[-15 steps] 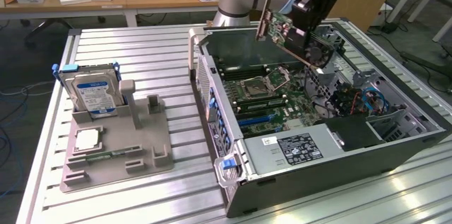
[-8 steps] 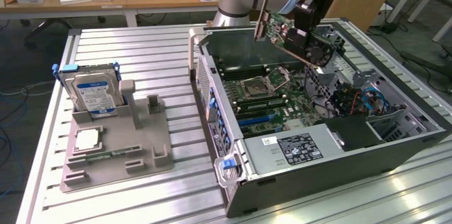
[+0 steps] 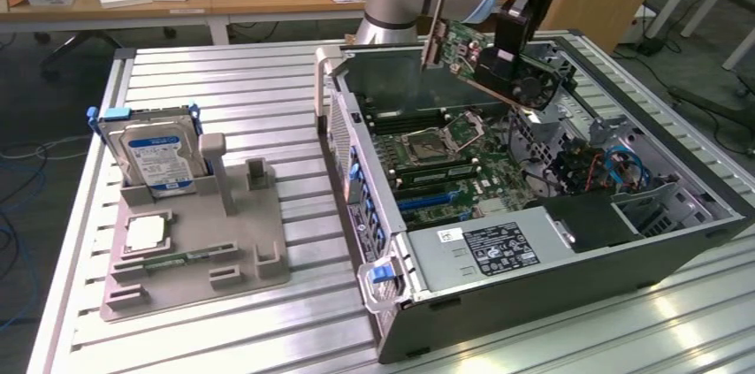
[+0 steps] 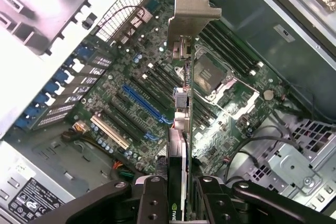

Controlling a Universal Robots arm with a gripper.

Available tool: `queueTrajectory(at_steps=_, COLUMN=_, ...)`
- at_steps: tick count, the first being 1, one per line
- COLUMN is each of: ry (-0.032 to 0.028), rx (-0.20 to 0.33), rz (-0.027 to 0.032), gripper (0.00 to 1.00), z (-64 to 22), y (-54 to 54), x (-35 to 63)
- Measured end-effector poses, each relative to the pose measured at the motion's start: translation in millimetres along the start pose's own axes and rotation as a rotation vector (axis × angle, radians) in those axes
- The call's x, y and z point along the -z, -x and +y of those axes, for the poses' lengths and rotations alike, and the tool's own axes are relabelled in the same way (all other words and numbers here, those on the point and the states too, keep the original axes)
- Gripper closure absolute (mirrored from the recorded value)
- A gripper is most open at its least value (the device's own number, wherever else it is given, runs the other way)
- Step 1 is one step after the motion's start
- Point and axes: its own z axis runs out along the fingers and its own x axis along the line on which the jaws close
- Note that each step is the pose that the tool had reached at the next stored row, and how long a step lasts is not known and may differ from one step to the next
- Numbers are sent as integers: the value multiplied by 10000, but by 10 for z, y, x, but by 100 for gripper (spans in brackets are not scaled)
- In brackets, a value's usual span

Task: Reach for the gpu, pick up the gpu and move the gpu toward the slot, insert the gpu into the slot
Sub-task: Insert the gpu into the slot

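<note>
**benchrat:** Lab room with wooden desks at the back and a slatted metal tabletop [image 3: 236, 82] in front. An open PC case [image 3: 567, 277] lies on its side there, motherboard [image 3: 472, 162] facing up. So where's the gpu?

**slotjockey:** The gpu [image 3: 519, 80] is up in the air over the far end of the case, tilted and well clear of the board. The tool [image 3: 510, 60] has it. From the wrist view the fingers [image 4: 152, 198] sit either side of the card's edge, mostly closed and pinched onto the gpu [image 4: 181, 145].

**benchrat:** Seated?

**slotjockey:** Nope. The blue slot [image 4: 142, 100] is bare; in the exterior view it's [image 3: 430, 200], closer to the camera than the card. The silver bracket end hangs roughly above the CPU socket [image 4: 210, 74].

**benchrat:** And on the exterior view's left?

**slotjockey:** A blue-labelled hard drive [image 3: 154, 148] standing upright in a grey holder [image 3: 201, 250], well apart from the case.
</note>
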Motion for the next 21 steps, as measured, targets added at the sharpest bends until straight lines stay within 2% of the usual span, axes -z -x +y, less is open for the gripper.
queueTrajectory(at_steps=6, ry=10, rx=487, rz=-8, gripper=74, z=0, y=0, x=0)
queueTrajectory(at_steps=21, ry=29, rx=2075, rz=-21, gripper=74, z=0, y=0, x=0)
